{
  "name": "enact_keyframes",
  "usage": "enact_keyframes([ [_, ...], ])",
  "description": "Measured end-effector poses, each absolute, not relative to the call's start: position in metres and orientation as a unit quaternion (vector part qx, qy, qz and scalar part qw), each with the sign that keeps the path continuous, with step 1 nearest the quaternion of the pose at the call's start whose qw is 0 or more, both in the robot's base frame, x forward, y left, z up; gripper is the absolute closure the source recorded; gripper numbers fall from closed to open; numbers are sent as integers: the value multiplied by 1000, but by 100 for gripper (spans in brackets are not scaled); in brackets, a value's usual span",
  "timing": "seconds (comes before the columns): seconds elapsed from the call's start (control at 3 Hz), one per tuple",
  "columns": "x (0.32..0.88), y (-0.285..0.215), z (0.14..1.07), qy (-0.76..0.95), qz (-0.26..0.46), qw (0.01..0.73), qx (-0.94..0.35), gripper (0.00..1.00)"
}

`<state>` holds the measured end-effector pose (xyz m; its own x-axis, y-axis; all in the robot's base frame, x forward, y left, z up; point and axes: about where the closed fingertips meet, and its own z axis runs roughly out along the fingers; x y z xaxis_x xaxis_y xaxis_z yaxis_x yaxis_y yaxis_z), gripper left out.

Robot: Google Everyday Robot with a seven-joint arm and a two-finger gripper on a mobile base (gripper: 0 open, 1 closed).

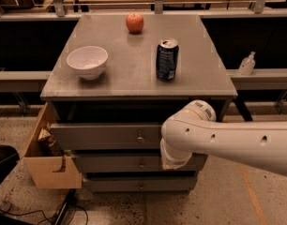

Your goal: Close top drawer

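The top drawer (106, 136) is a wide grey front with a small metal knob (140, 137), just under the cabinet's top (129, 74). It stands out only a little, with a narrow dark gap above it. My white arm (195, 135) reaches in from the right and covers the right end of the drawer front. My gripper hangs below the arm's rounded end, at the right part of the drawer fronts. Two other grey knobbed drawer fronts (115, 163) sit below it.
On the cabinet top stand a white bowl (87, 61), a red apple (134, 22) and a dark blue soda can (167, 60). An open cardboard box (52, 170) sits on the floor against the cabinet's left side. A small pump bottle (247, 63) stands on the right ledge. Cables lie at bottom left.
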<state>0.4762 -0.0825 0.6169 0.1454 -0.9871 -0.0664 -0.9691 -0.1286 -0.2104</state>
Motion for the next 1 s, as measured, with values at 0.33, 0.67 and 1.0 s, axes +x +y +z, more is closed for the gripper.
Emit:
enact_keyframes([
  [0.33, 510, -88, 606, 653, -44, 103, -749, 100],
  [0.67, 561, -99, 584, 654, -42, 103, -748, 100],
  [1.0, 561, -99, 584, 654, -42, 103, -748, 100],
])
